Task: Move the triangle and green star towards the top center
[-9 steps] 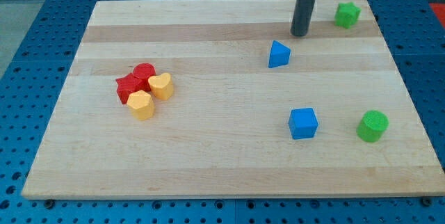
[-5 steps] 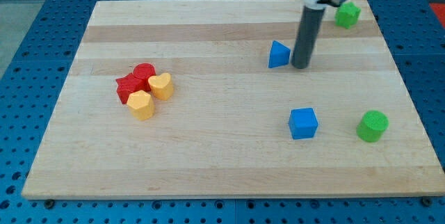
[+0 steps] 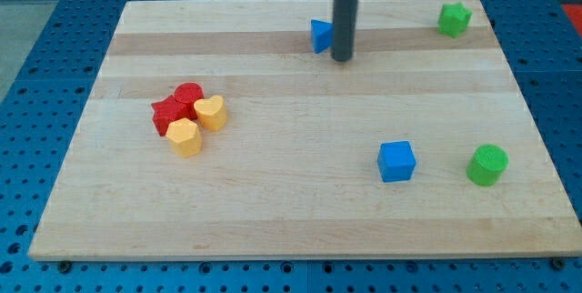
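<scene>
The blue triangle (image 3: 320, 35) lies near the view's top centre of the wooden board (image 3: 300, 193). My tip (image 3: 342, 57) stands just to its right and slightly below, touching or almost touching it; the rod hides its right edge. The green star (image 3: 454, 19) sits at the view's top right corner, well to the right of my tip.
A blue cube (image 3: 396, 161) and a green cylinder (image 3: 487, 165) lie at the lower right. At the left is a tight cluster: a red star (image 3: 168, 116), a red cylinder (image 3: 188, 95), a yellow heart (image 3: 211, 111) and a yellow hexagon (image 3: 184, 136).
My tip came in beside the blue triangle, then swept left and up. The triangle moved with it from the board's right-middle to near the top centre. Other blocks stayed put.
</scene>
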{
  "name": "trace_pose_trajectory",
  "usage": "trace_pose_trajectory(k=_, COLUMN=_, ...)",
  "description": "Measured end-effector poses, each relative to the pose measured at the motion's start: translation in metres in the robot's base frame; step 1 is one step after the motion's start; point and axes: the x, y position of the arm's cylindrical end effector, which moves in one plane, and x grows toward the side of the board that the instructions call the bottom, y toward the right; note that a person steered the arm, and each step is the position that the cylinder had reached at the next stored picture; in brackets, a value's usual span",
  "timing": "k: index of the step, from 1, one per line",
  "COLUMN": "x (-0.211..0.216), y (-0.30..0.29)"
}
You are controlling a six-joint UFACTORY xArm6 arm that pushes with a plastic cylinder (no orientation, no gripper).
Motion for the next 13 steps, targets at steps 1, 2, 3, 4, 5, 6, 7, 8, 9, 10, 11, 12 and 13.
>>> trace_pose_trajectory(k=1, x=0.015, y=0.100)
trace_pose_trajectory(k=2, x=-0.005, y=0.206)
trace_pose_trajectory(k=3, x=-0.061, y=0.268)
trace_pose_trajectory(k=4, x=-0.112, y=0.257)
trace_pose_trajectory(k=5, x=-0.099, y=0.182)
trace_pose_trajectory(k=6, x=-0.069, y=0.101)
trace_pose_trajectory(k=7, x=-0.063, y=0.054)
trace_pose_trajectory(k=8, x=-0.075, y=0.109)
trace_pose_trajectory(k=9, x=-0.077, y=0.193)
trace_pose_trajectory(k=10, x=-0.047, y=0.212)
trace_pose_trajectory(k=11, x=-0.027, y=0.155)
trace_pose_trajectory(k=12, x=-0.027, y=0.077)
trace_pose_trajectory(k=13, x=-0.027, y=0.035)
